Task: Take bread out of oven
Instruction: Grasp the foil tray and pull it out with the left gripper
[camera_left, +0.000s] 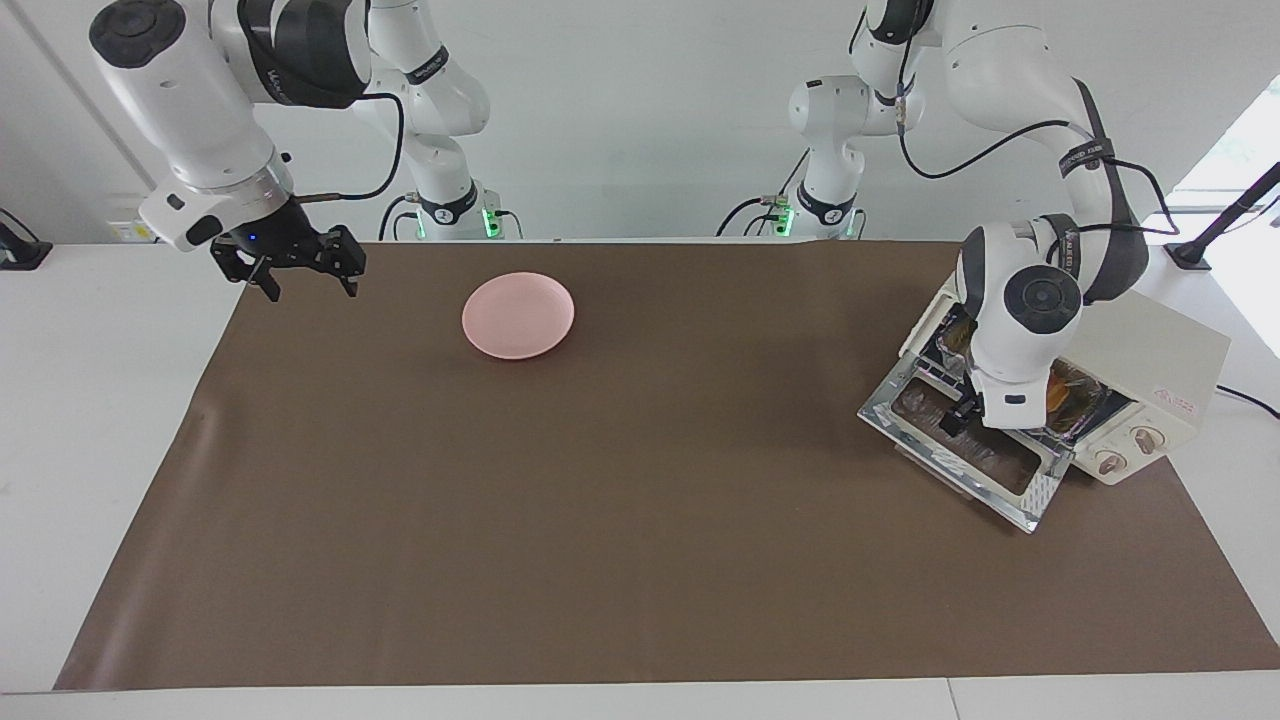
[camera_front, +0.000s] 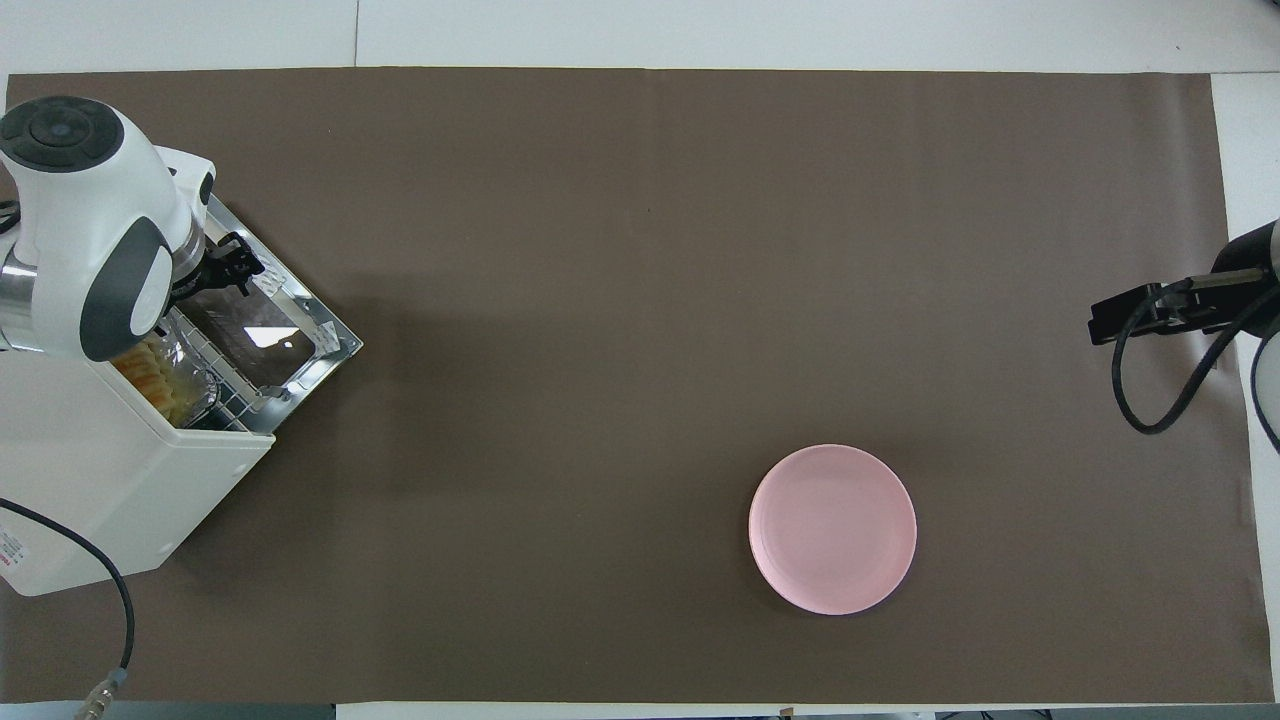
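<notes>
Presently the oven (camera_left: 1150, 380), door (camera_left: 960, 450) dropped open, sits at the left arm's end of my desk (camera_left: 600, 520). Risk: my left pincer (camera_left: 958, 418), low over the door, could catch the rack (camera_front: 235, 405) or foil tray (camera_front: 195, 385). The bread (camera_front: 155, 370) lies inside, at about seven o'clock of it overhead. I am not gripping it. My right pincer (camera_left: 305, 270) waits, released.

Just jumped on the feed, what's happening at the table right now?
The left pincer is over the oven's dropped-open door, at the oven mouth. The bread sits inside in a foil tray, not taken out yet. The right pincer waits over the mat's edge, and the pink plate has nothing on it.
</notes>
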